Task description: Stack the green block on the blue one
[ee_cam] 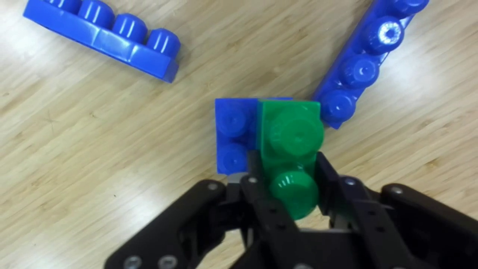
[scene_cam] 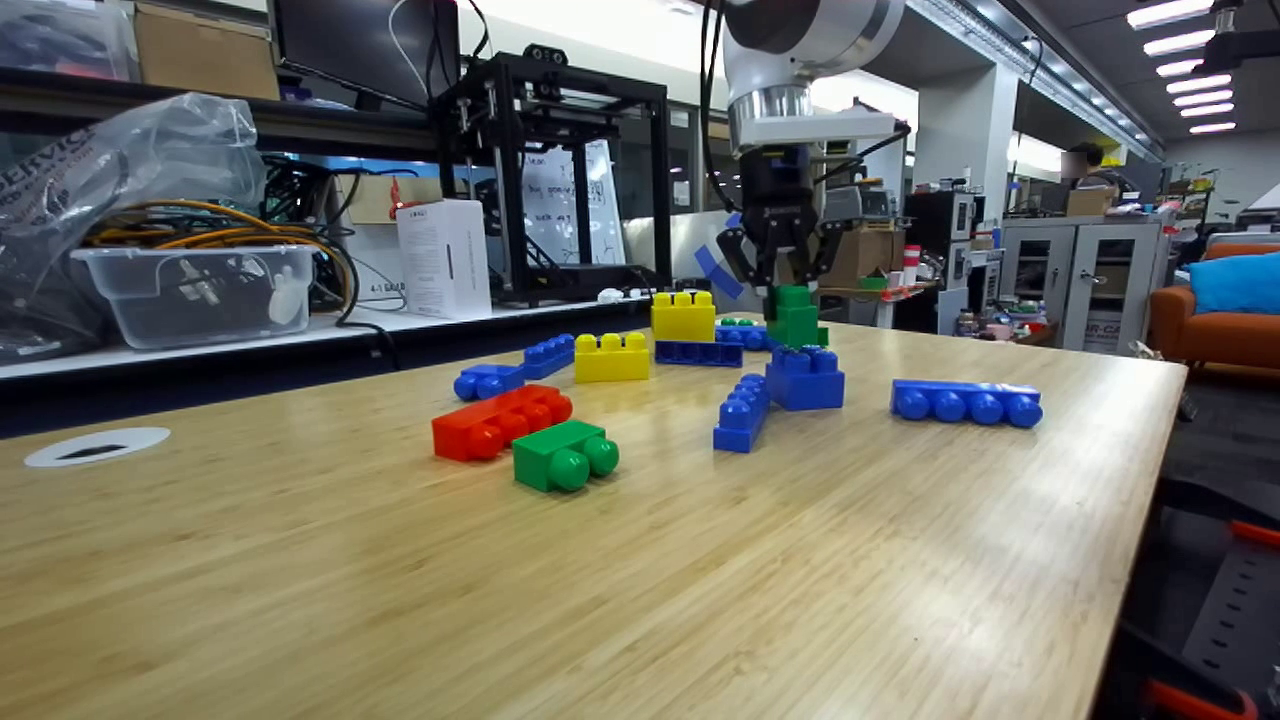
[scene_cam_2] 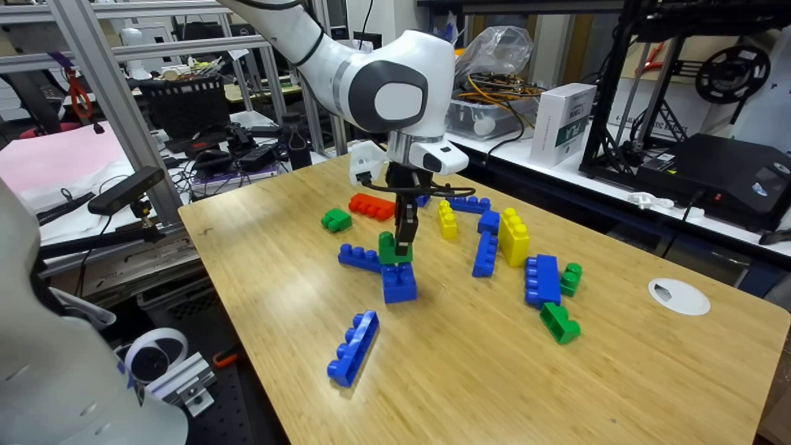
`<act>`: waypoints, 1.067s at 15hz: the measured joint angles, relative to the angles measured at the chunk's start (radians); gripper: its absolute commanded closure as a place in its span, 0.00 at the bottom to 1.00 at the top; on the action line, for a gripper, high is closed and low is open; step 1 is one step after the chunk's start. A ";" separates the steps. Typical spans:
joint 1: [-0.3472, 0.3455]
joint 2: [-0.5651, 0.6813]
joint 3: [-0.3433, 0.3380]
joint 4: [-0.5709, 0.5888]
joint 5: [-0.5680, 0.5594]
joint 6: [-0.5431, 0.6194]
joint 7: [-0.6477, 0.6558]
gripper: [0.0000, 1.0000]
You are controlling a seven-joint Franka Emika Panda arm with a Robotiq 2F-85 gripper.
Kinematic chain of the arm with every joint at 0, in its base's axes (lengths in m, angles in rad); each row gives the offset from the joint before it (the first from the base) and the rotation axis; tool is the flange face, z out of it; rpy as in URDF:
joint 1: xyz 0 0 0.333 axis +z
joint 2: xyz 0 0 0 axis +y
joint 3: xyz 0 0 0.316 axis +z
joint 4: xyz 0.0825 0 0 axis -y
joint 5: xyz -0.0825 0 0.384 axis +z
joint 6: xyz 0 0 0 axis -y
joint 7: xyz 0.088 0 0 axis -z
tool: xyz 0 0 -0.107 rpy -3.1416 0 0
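Note:
The green block (ee_cam: 297,130) is bright green and studded, and sits between the gripper's fingers (ee_cam: 288,161) in the wrist view. Both black fingers press on its sides, so the gripper is shut on it. The chunky blue brick (ee_cam: 232,138) lies under it; the green block covers its right part and leaves two studs in sight on the left. In both exterior views the green block (scene_cam: 793,318) (scene_cam_2: 394,250) is directly above or at the studs of the blue brick (scene_cam: 806,385) (scene_cam_2: 399,285). I cannot tell whether it is seated. The gripper (scene_cam: 793,287) (scene_cam_2: 405,246) points straight down.
A thin blue brick (scene_cam: 742,415) (ee_cam: 354,71) stands close beside the blue brick. A long blue strip (scene_cam_2: 353,349) lies apart on its side. A red brick (scene_cam: 503,420), a low green brick (scene_cam: 563,455), yellow bricks (scene_cam_2: 513,237) and more blue pieces lie around the table.

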 measured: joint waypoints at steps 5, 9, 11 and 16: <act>0.003 0.003 0.002 -0.013 -0.001 0.000 -0.013 0.90; 0.005 0.007 0.003 -0.022 -0.013 0.000 -0.072 0.90; 0.007 0.007 0.005 -0.023 -0.028 0.001 -0.103 0.90; 0.008 0.007 0.010 -0.023 -0.067 0.004 -0.141 0.90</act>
